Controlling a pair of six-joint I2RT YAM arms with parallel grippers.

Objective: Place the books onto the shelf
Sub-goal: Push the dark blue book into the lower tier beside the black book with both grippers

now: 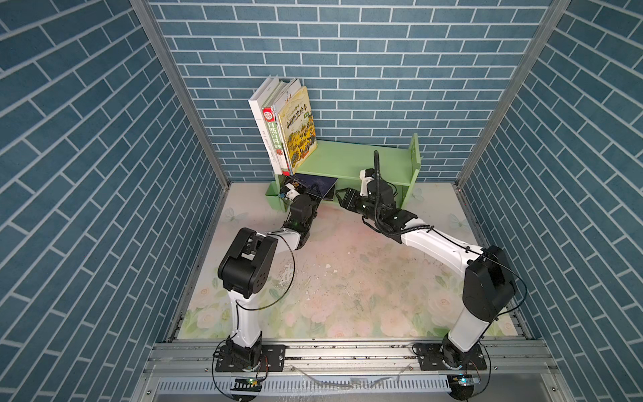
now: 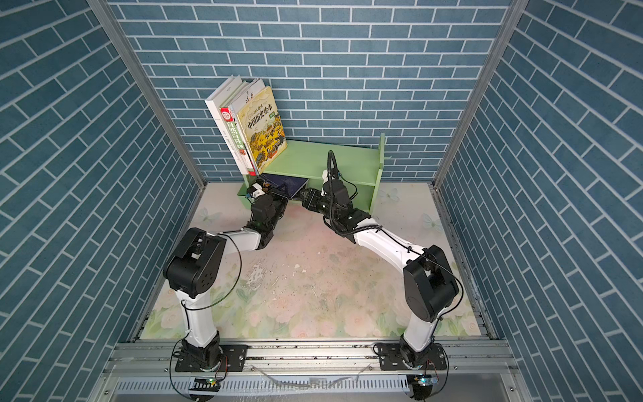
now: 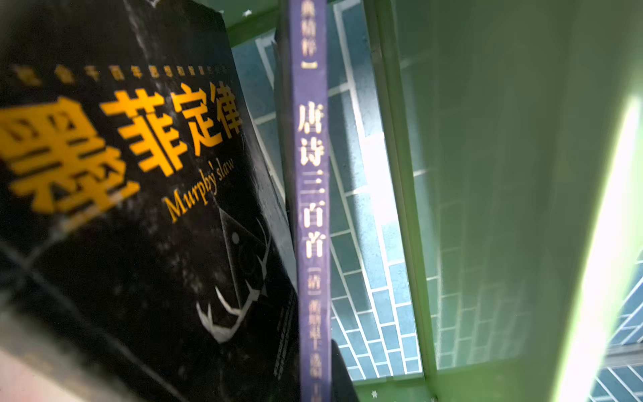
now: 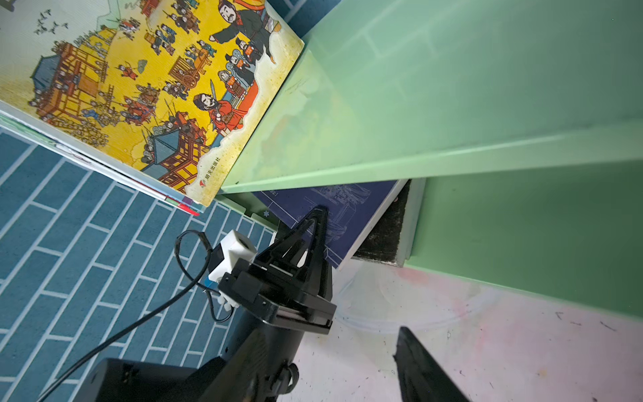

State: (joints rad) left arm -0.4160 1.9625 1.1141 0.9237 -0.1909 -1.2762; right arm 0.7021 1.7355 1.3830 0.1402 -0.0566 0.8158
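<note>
Navy book point(image 4: 351, 209): in the shelf's point(image 1: 348, 160) lower tier, left end, lying against the black book point(image 4: 386, 238), near edge jutting out at the front.
Left pincer point(image 4: 318, 214): closed, tips on the navy cover; the book's edge between them.
Right pincer point(image 1: 338, 199): jaws apart, empty, just right of the jutting corner.
Nearer: the left one, in contact; the push would run inward, I judged.
Other books point(image 1: 292, 125): upright on the top tier, left end.
Views: left wrist alone showed the black cover and navy spine; right wrist and both top views showed the contact.
</note>
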